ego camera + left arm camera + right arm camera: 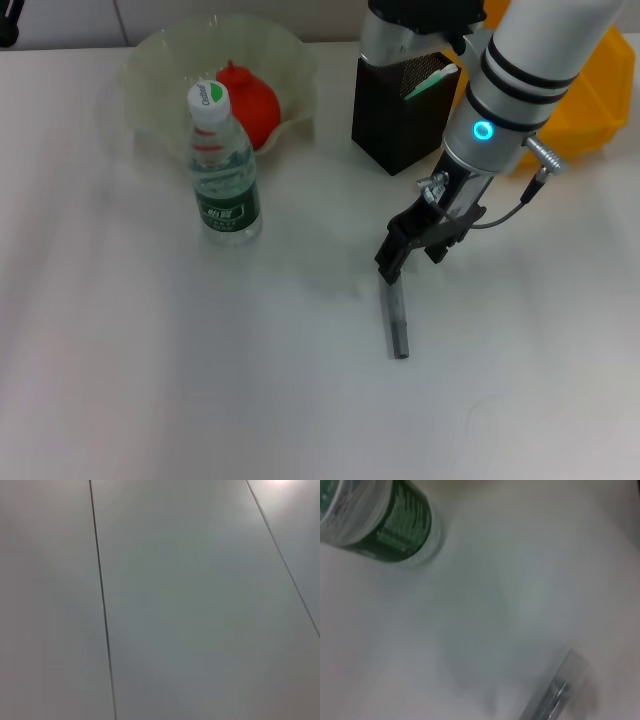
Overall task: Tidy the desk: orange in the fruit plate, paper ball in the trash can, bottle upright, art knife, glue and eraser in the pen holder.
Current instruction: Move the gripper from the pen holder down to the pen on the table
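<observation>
Now the right gripper (398, 262) hangs low over the far end of the knife (397, 318), probably to pick it for the holder (390, 125). Its fingers do not grip it. The knife lies flat on the counter (150, 380), long axis running toward the robot.

Right gripper (400, 262) low over the white table (150, 380), fingertips at the far end of a grey art knife (397, 315) lying flat and stretching away from the fingers toward the near edge. Just behind the arm, black pen holder (395, 115) with a green-tipped item inside, yellow trash can (590, 100) beyond. Well off to the gripper's left, bottle (222, 170) upright, in front of the fruit plate (150, 75) holding the orange (252, 103).
</observation>
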Robot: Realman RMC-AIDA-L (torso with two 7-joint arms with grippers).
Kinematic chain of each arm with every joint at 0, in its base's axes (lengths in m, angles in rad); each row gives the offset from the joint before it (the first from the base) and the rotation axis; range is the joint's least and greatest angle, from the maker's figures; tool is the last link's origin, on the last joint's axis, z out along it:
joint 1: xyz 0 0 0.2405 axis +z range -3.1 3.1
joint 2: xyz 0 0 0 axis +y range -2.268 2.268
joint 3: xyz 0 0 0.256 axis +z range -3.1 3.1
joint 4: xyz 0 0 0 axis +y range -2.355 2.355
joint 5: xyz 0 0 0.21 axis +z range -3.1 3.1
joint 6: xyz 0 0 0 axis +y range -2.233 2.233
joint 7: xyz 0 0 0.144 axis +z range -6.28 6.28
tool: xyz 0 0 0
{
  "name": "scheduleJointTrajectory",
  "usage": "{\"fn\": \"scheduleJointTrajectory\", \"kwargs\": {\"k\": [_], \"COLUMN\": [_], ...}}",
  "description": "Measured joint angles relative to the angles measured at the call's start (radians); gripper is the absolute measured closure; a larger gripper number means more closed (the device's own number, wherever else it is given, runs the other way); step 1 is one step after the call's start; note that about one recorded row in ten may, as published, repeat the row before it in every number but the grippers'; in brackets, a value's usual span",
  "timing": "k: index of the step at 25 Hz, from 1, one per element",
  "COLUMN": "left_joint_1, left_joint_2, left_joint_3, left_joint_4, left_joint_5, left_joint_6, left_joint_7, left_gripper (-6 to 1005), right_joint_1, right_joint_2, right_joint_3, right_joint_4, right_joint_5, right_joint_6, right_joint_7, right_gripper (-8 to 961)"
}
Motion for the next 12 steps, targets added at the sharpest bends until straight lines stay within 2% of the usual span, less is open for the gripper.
{"fn": "scheduleJointTrajectory", "kwargs": {"k": [12], "left_joint_1": [-0.018], "left_joint_2": [-0.002], "left_joint_3": [0.001], "left_joint_4": [-0.026], "left_joint_5": [0.0], "left_joint_6": [0.002], "left_joint_7": [0.02], "left_gripper": [380], "right_joint_1": [0.0], "right_joint_2": [0.007], "right_joint_3": [-0.028], "right_joint_4": [0.035], "right_joint_5": [0.004], "right_joint_6": [0.028], "right_joint_7": [-0.069], "right_gripper": [294]}}
